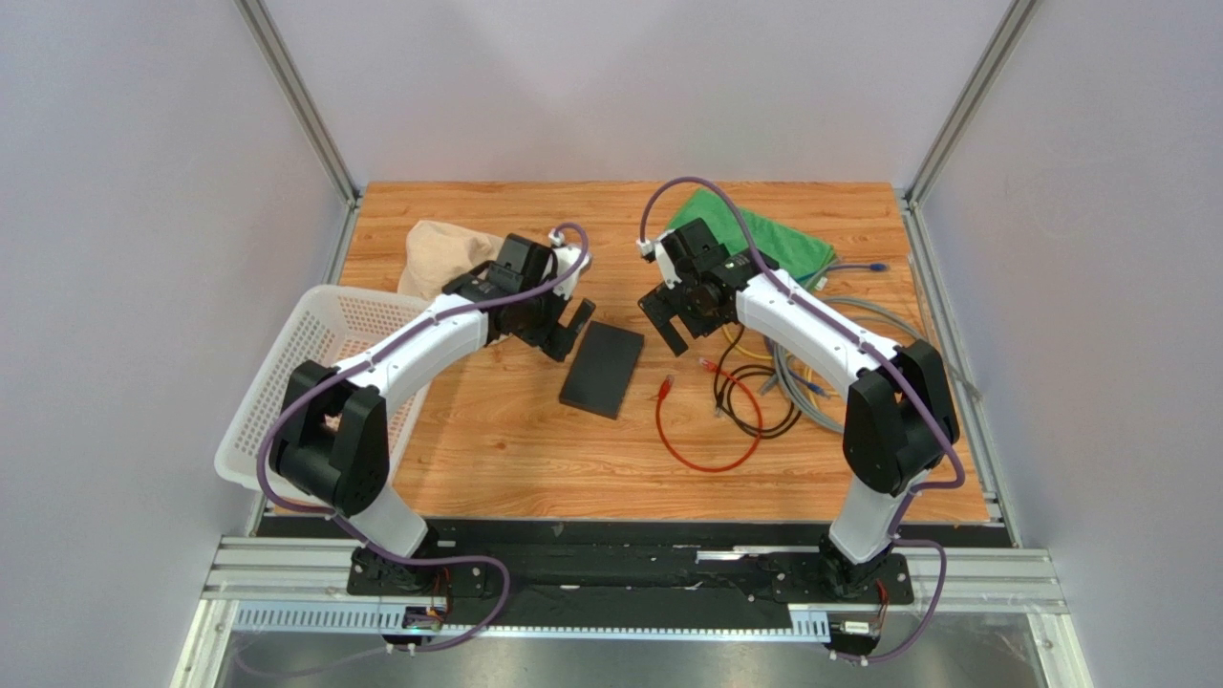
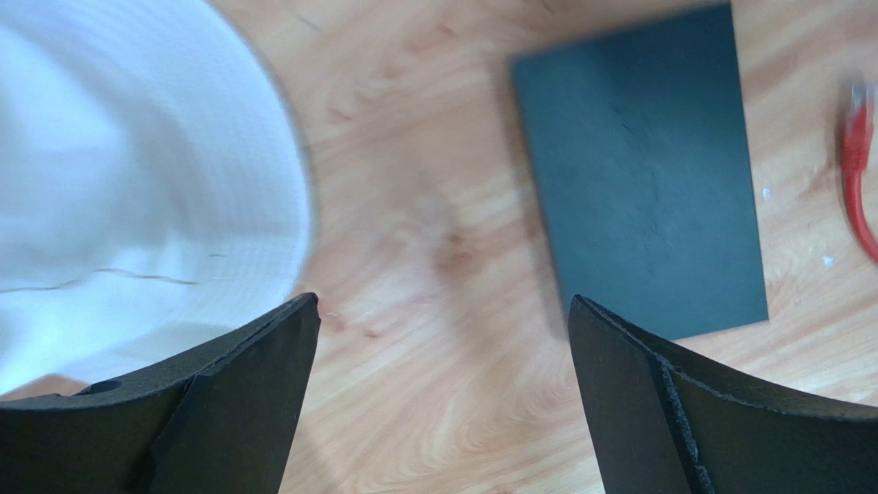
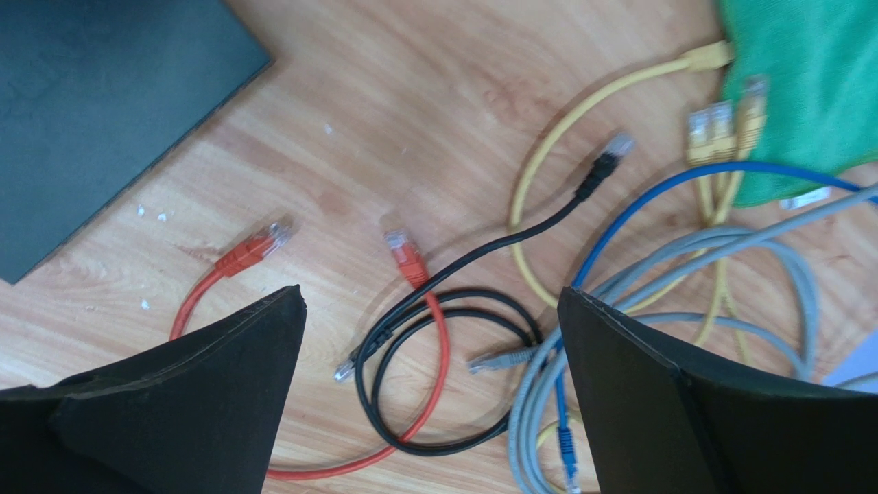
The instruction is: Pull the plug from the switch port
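The switch (image 1: 603, 369) is a flat matte-black box lying on the wooden table between the two arms. It also shows in the left wrist view (image 2: 639, 175) and the right wrist view (image 3: 93, 113). Its sockets do not show, and no cable is seen joined to it. A red cable (image 1: 706, 430) lies to its right with both plugs (image 3: 258, 245) free on the wood. My left gripper (image 1: 564, 330) hovers open and empty over the wood just left of the switch (image 2: 443, 309). My right gripper (image 1: 669, 316) is open and empty above the cable pile (image 3: 433, 298).
Loose black (image 3: 453, 309), yellow (image 3: 577, 124), blue (image 3: 660, 185) and grey (image 3: 721, 257) cables lie right of the switch. A green cloth (image 1: 761, 237) lies at the back right, a beige cloth (image 1: 438, 255) at the back left, and a white basket (image 1: 309, 373) at the left edge.
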Available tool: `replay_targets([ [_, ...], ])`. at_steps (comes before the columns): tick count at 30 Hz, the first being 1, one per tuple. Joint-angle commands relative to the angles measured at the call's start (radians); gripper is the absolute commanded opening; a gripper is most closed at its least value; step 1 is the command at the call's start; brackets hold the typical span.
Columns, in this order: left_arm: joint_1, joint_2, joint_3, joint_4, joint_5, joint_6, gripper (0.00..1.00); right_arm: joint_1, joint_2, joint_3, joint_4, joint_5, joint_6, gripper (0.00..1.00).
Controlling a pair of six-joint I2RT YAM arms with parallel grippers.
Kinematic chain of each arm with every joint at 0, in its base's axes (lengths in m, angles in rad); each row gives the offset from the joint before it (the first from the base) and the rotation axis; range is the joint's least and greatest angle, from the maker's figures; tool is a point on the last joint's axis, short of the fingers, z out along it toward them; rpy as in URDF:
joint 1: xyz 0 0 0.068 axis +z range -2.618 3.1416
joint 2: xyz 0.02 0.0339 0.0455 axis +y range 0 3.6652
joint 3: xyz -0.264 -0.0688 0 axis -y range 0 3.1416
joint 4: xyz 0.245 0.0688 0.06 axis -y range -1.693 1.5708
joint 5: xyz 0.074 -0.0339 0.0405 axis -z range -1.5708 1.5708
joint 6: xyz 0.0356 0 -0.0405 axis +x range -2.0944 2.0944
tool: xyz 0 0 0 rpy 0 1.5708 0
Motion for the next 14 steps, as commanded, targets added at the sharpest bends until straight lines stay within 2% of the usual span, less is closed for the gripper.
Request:
replay_targets([
  [1,0.107,-0.026,0.158,-0.022,-0.015,-0.008,0.99,-0.025,0.016,0.123,0.041,0.092,-0.027,1.00],
  [6,0.211,-0.045,0.230,-0.036,-0.009,-0.015,0.99,-0.088,0.064,0.207,0.036,0.130,-0.022,1.00],
  [14,0.222,-0.045,0.154,-0.024,0.066,-0.046,0.99,-0.113,0.085,0.220,0.013,0.066,-0.011,1.00],
])
